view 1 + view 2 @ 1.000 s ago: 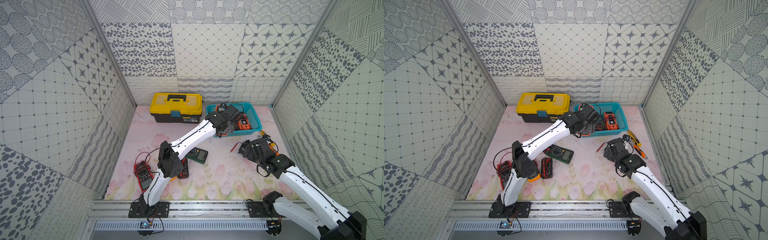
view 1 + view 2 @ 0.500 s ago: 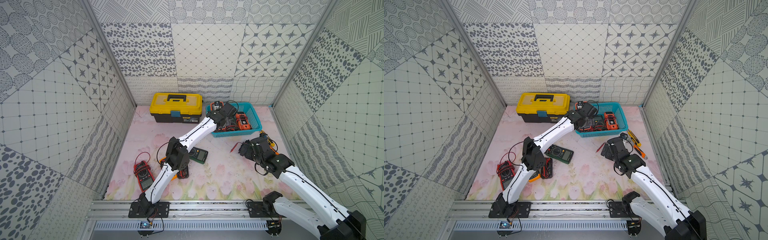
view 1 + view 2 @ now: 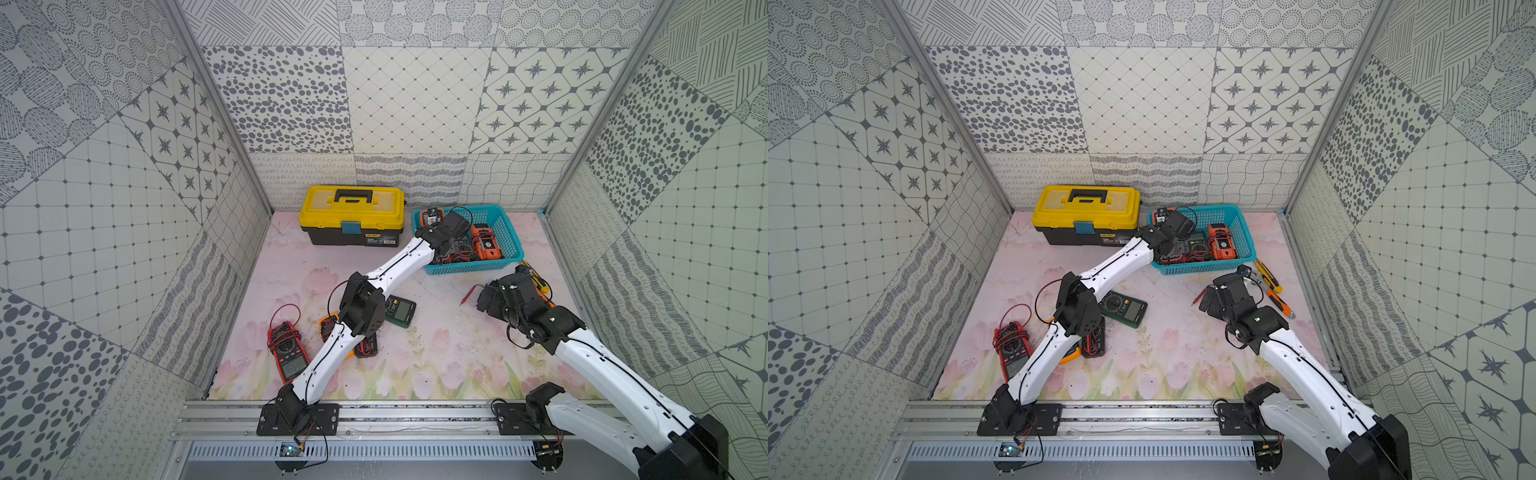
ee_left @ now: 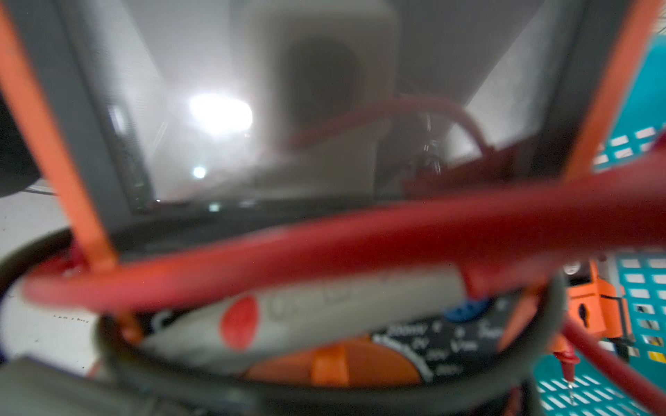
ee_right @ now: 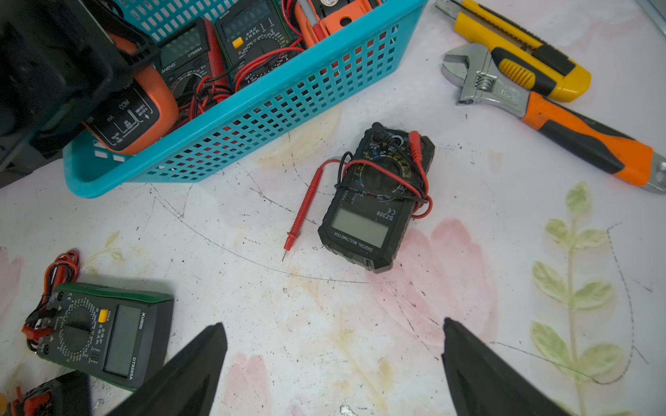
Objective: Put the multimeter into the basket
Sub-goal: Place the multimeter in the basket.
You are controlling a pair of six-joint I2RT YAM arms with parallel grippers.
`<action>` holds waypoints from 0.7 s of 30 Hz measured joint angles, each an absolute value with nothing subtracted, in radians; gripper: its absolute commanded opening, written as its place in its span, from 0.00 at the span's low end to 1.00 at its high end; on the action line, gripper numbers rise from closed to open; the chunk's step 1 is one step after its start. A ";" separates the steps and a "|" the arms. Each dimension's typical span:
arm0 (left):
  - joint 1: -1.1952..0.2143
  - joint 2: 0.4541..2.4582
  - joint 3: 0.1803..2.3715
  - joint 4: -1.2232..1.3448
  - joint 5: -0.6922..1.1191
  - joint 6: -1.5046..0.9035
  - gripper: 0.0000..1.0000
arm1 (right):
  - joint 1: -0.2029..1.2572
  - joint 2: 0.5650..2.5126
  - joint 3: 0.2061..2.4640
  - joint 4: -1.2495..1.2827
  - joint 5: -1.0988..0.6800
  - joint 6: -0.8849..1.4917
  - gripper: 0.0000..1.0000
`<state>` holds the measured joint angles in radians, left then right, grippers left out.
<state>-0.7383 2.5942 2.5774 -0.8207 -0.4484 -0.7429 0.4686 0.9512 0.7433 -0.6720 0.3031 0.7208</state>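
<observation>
2 grippers: my left gripper (image 3: 436, 220) clamped the orange multimeter (image 5: 137, 108) over the basket (image 3: 469, 268); right gripper (image 5: 333, 324) gaped wide.

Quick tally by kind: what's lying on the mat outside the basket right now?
Multimeters: 5 (red multimeter, green multimeter, black multimeter, yellow-orange multimeter and dark multimeter, the last two partly hidden)
Adjustable wrench: 1
Utility knife: 1
Toolbox: 1
Total: 8
</observation>
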 measured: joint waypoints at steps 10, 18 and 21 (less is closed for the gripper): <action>-0.731 2.598 2.582 -0.822 -0.448 -0.727 0.00 | 0.469 0.986 0.743 -0.657 0.295 0.721 0.98; -0.719 2.598 2.583 -0.867 -0.447 -0.704 0.00 | 0.469 0.991 0.744 -0.653 0.296 0.721 0.98; -0.717 2.597 2.577 -0.886 -0.440 -0.702 0.00 | 0.469 0.997 0.744 -0.652 0.296 0.721 0.98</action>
